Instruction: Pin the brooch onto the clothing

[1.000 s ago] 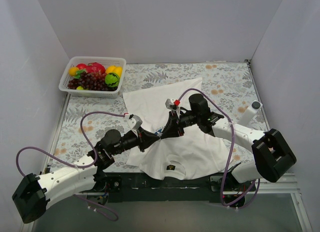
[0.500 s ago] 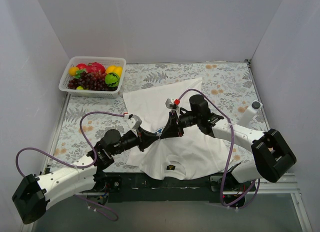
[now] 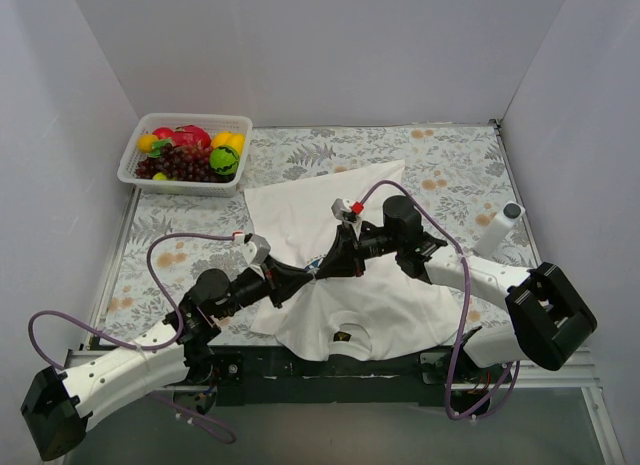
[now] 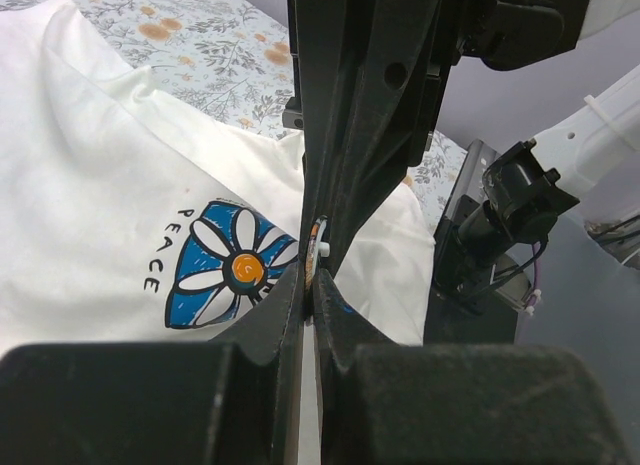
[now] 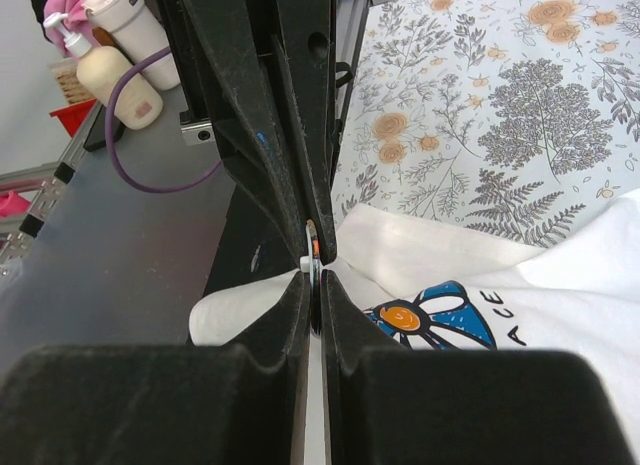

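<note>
**Desk:** Where do we stand on the pinning?

**Floor:** Mid-job, we judge. The white T-shirt lies spread at the centre of the floral table, with its neck label at 6 o'clock. Our two grippers meet tip to tip over the chest. The left gripper reaches in from 8 o'clock, the right gripper from 3 o'clock.

**Desk:** And the brooch?

**Floor:** We see a small disc, which we take for the brooch, edge-on exactly where the tips meet. In the left wrist view it sits just at 3 o'clock of the blue-and-white flower emblem. The right jaws stand narrow and look pinched on it. The left jaws are pressed together at the same spot, but we cannot tell whether they share the grip or nip a fold of cloth.

**Desk:** What is done, and what is left?

**Floor:** Done: the brooch is at the chest, and the cloth is bunched up at the tips. Left, as far as we can judge: nothing shows the pin through the fabric or fastened, and neither gripper is clear of it. The fruit basket at 10 o'clock plays no part.
</note>
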Robot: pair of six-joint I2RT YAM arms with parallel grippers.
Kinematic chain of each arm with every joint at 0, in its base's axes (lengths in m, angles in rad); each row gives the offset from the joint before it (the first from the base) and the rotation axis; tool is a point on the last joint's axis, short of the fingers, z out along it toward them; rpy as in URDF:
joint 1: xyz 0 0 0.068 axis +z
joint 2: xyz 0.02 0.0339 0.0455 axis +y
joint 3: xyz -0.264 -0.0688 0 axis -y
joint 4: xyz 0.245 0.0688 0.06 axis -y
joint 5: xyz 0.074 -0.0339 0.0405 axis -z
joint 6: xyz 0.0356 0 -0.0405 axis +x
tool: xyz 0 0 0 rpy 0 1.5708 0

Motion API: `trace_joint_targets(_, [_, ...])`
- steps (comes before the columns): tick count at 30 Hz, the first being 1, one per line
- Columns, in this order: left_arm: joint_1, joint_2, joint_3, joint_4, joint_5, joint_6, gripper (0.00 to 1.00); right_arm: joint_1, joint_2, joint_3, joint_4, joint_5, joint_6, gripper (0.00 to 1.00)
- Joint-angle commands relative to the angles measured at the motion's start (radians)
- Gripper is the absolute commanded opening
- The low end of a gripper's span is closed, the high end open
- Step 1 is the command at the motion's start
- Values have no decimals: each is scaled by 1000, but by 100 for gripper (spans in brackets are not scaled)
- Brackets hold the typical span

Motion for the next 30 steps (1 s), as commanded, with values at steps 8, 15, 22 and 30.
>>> trace_joint_targets(8, [-2, -41, -34, 24, -70, -68, 0, -30, -30, -33, 95, 55, 30, 1])
trace_joint_targets(15, [-1, -58, -60, 39, -126, -100, 0, -33, -57, -62, 157, 49, 56, 1])
trace_joint_targets(22, [-2, -68, -75, 39, -153, -126, 0, -36, -80, -75, 181, 51, 64, 1])
trace_joint_targets(30, [-1, -82, -86, 29, -188, -137, 0, -36, -98, -88, 201, 57, 75, 4])
